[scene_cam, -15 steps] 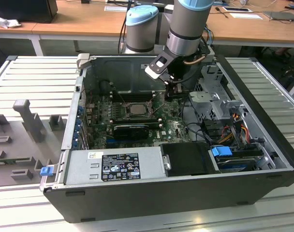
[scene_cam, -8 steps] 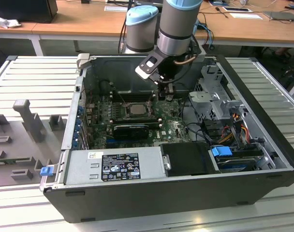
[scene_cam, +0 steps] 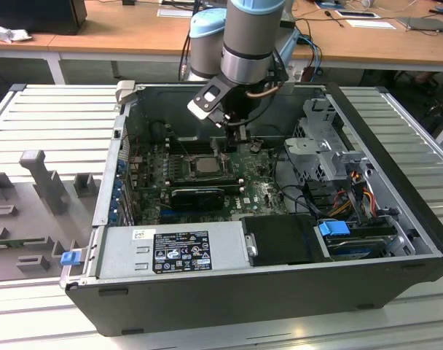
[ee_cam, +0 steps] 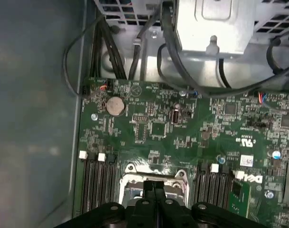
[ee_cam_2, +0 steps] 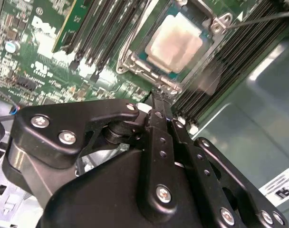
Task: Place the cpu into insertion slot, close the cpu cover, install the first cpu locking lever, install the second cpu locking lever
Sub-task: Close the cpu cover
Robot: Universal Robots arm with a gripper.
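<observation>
Black metal claw gripper point(ee_cam_2: 158, 96) keeping fingers together, tips nearing silver-rimmed square insertion slot point(ee_cam_2: 169, 85) edge, pale beige-silver square cpu chip point(ee_cam_2: 175, 42) sitting inside, thin silvery cpu cover frame point(ee_cam_2: 140, 35) lying flat around it

Case point(scene_cam: 229, 292) open on top: straight-down room over the insertion slot point(scene_cam: 205, 165) free, save where the gripper point(scene_cam: 240, 135) hangs at its edge. Memory slots point(ee_cam_2: 101, 29) flank it close on both sides, long black card point(scene_cam: 198, 195) just beside it. Drive cage point(scene_cam: 325, 146) and loose cables point(scene_cam: 356, 186) crowd the case's side at the exterior view's right.
</observation>
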